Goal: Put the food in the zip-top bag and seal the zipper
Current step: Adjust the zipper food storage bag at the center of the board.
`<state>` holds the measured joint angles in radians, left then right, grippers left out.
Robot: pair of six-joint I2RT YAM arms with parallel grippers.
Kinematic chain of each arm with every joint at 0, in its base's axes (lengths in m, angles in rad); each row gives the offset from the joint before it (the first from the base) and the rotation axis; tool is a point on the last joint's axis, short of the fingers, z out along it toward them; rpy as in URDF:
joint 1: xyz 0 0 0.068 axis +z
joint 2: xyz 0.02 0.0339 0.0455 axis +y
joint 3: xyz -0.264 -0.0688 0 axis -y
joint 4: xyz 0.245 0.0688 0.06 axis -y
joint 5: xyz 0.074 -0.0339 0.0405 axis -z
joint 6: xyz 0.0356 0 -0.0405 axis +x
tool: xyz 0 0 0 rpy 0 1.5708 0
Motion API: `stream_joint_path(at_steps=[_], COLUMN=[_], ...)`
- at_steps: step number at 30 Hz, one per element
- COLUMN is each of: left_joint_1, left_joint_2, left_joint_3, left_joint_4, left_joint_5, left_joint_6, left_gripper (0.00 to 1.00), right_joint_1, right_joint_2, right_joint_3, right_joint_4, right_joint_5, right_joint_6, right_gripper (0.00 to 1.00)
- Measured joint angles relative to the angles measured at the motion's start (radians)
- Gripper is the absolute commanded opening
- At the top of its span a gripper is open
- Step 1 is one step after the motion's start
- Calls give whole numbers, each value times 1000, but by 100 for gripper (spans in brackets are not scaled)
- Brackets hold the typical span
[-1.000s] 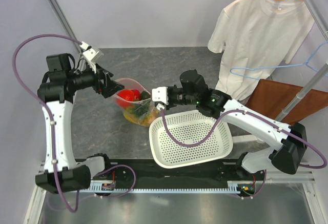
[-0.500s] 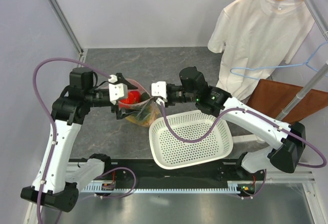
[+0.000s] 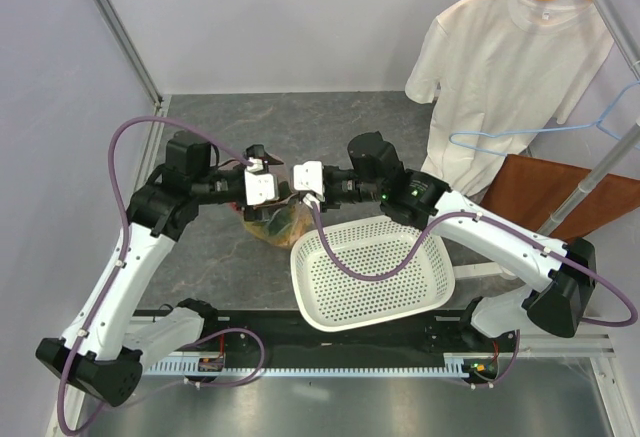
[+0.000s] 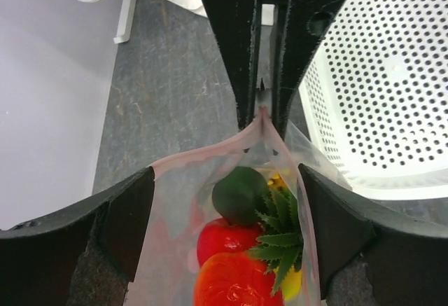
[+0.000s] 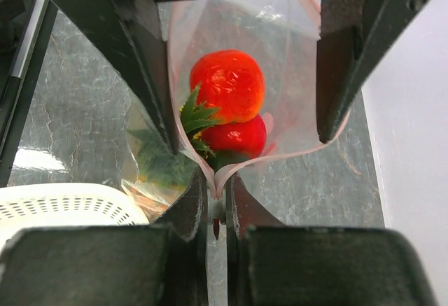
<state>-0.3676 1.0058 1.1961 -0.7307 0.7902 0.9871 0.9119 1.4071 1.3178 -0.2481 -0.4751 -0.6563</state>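
The clear zip-top bag point(image 3: 280, 220) stands on the grey table between both grippers. It holds a dark green avocado point(image 4: 240, 192), a red apple point(image 4: 227, 239), a red-orange fruit point(image 4: 241, 281), the pineapple's green crown point(image 4: 280, 243) and a bit of yellow banana point(image 4: 295, 281). My right gripper point(image 5: 217, 194) is shut on one end of the pinkish zipper point(image 5: 294, 150); it also shows in the top view point(image 3: 303, 182). My left gripper point(image 4: 224, 208) is open wide, one finger on each side of the gaping bag mouth; it also shows in the top view point(image 3: 262, 189).
A white perforated basket point(image 3: 370, 272) lies just right of the bag, close under my right arm. A white T-shirt point(image 3: 505, 67) on a hanger, a blue hanger point(image 3: 590, 127) and a brown board point(image 3: 560, 192) stand at the right. A wall runs along the left.
My left arm has swung right from the bag's left side, and its open gripper now straddles the bag mouth close to the right gripper. The right gripper has held its pinch.
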Motion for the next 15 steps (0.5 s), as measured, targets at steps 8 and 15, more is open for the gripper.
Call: stream_joint_path(at_steps=[8,15], left_joint_1=[-11,-35], left_joint_2=[-15,-34], left_joint_3=[-13,-13], left_joint_4=[50,50], left_joint_5=[-50,-60], left_joint_6=[64,134], left_gripper=[89,79], right_joint_1=[5,9], right_joint_2=[0,0], right_joint_3=[0,0], right_joint_4=[-8,-13], right_joint_5=[2,-2], right_joint_6=[-3,-14], right_gripper=[0,0])
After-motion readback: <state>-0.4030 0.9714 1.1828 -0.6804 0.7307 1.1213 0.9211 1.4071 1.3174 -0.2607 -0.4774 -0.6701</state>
